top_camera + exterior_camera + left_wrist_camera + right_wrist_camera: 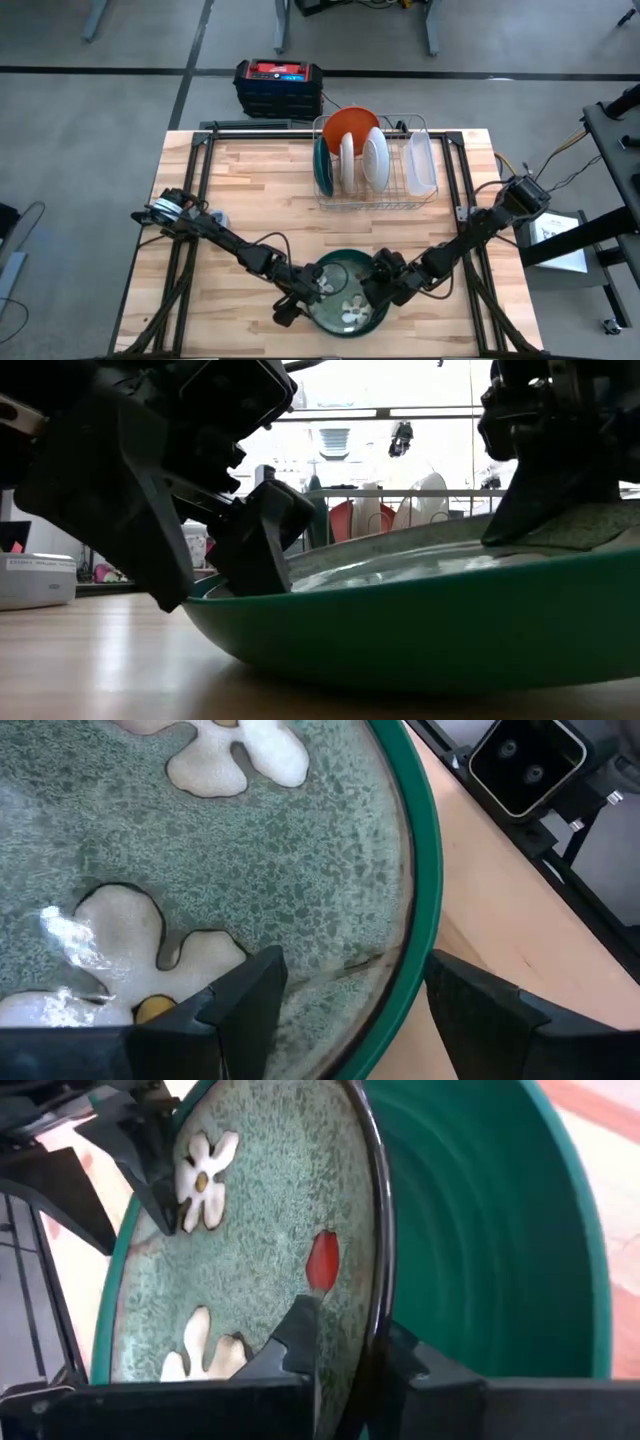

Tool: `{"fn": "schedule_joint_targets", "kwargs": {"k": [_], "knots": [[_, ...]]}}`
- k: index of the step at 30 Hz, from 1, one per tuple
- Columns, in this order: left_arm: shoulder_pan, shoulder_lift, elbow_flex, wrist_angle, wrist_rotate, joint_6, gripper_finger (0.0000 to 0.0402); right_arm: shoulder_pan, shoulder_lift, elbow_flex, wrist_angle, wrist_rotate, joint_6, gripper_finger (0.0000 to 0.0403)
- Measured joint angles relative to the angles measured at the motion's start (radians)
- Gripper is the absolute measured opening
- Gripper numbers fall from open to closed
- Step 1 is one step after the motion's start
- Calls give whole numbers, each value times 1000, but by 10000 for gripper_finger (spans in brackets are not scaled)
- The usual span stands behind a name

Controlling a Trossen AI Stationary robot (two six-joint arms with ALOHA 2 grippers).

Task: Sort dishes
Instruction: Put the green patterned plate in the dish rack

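A dark green bowl [335, 256] stands near the table's near edge, in the middle. An olive green plate with pale flowers [347, 300] lies inside it. My left gripper [350, 982] is open at the bowl's left rim [418, 920]. One finger is over the plate and the other is outside, over the table. I cannot tell whether either finger touches the bowl. My right gripper [350, 1325] is at the bowl's right side, shut on the floral plate [260, 1220]. In the low view the plate's right part [595, 525] shows above the bowl's rim [400, 575]. My right gripper pinches the floral plate's rim [372, 1295] on the plate's right side. One finger [300, 1330] lies on the patterned face and the other behind the rim. The fingers come slanting down from the table's right. The plate sits tilted in the bowl, its held edge raised.
A silver wire rack [372, 195] stands at the table's far middle. It holds an orange bowl [350, 122], white plates [375, 158] and a dark green plate [322, 165], with a clear tray [421, 160] at its right end. A black and red box [279, 85] sits beyond the far edge.
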Motion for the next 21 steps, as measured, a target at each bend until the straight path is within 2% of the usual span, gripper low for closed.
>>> {"fn": "schedule_joint_targets", "kwargs": {"k": [6,11,21], "knots": [[7,-33,0,-7,-42,-1,230,2,-95,-3,-84,23,-52,16],[5,-62,0,-40,-32,1,230,3,-147,-3,-152,22,-46,6],[5,-118,0,-78,-16,-23,230,12,-204,-6,-155,51,-176,2]]}}
